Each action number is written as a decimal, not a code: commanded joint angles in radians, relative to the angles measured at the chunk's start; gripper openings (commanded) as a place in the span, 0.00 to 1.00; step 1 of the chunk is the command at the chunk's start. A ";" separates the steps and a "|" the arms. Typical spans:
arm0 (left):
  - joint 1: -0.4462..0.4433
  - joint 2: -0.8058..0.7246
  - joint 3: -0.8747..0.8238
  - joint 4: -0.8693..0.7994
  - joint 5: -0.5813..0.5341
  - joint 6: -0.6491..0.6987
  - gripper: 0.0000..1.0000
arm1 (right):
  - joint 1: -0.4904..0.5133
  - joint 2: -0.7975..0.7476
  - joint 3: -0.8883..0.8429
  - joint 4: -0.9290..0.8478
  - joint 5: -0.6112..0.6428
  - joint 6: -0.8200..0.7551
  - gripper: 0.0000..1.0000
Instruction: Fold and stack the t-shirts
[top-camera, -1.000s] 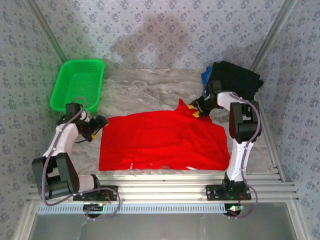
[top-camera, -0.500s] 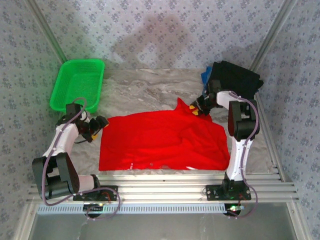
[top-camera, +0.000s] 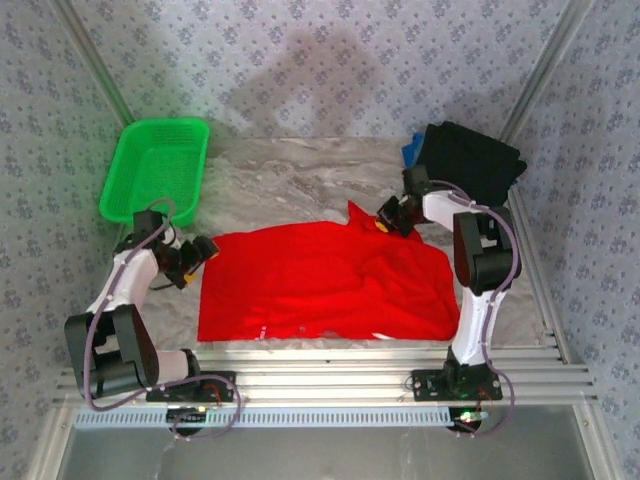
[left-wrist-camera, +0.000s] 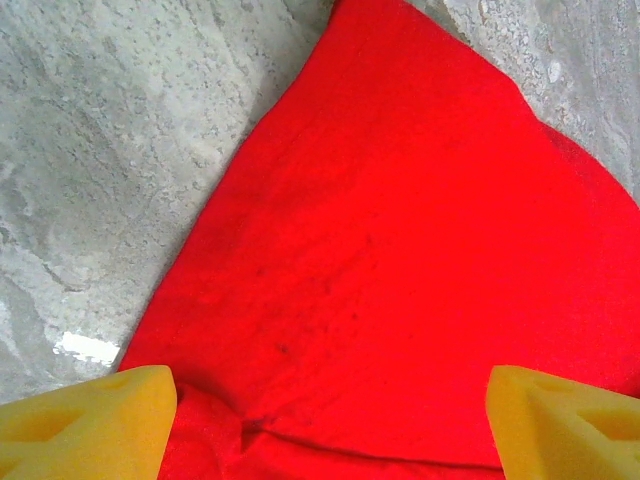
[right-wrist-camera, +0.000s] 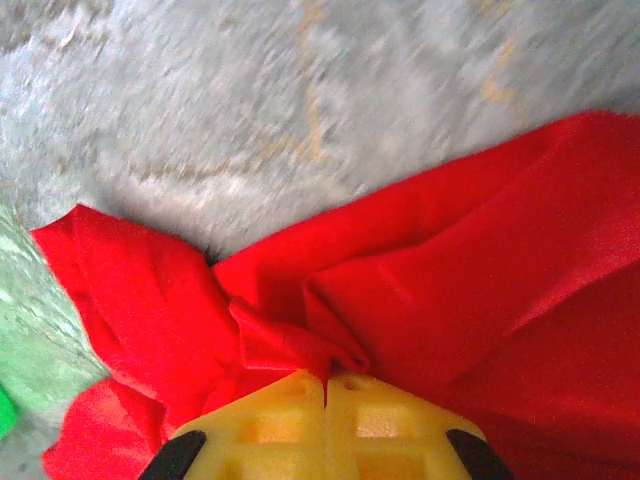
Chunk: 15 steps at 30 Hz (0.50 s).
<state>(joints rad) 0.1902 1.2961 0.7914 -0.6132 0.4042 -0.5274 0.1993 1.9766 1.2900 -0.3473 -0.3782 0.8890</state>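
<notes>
A bright red t-shirt (top-camera: 320, 285) lies spread, a little rumpled, across the middle of the table. My right gripper (top-camera: 386, 214) is at its far right corner. In the right wrist view its yellow fingers (right-wrist-camera: 270, 425) are pressed together with a fold of the red t-shirt (right-wrist-camera: 480, 280) pinched between the tips. My left gripper (top-camera: 200, 250) is at the shirt's far left corner. It stands open, and its yellow fingertips (left-wrist-camera: 90, 425) are wide apart over the red cloth (left-wrist-camera: 400, 250). A folded black t-shirt (top-camera: 470, 160) sits on a blue one (top-camera: 410, 152) at the back right.
A green mesh basket (top-camera: 155, 170) stands at the back left, just beyond my left arm. Bare grey tabletop (top-camera: 300, 180) runs between the basket and the folded pile. Metal rails (top-camera: 330, 365) line the near edge.
My right gripper has shut on the shirt's far right corner and drawn it slightly left. The left gripper has stayed open in place.
</notes>
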 joint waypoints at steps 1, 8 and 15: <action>0.009 -0.002 -0.004 0.003 0.001 0.003 0.81 | 0.057 -0.090 -0.066 0.029 0.147 -0.031 0.01; 0.009 -0.001 -0.017 0.012 -0.004 -0.002 0.81 | 0.178 -0.195 -0.201 0.061 0.412 -0.080 0.09; 0.009 0.011 -0.014 0.018 -0.005 0.001 0.81 | 0.210 -0.259 -0.258 0.045 0.392 -0.184 0.35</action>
<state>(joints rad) 0.1902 1.2980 0.7795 -0.6010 0.4038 -0.5278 0.4015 1.7779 1.0588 -0.2897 -0.0292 0.7677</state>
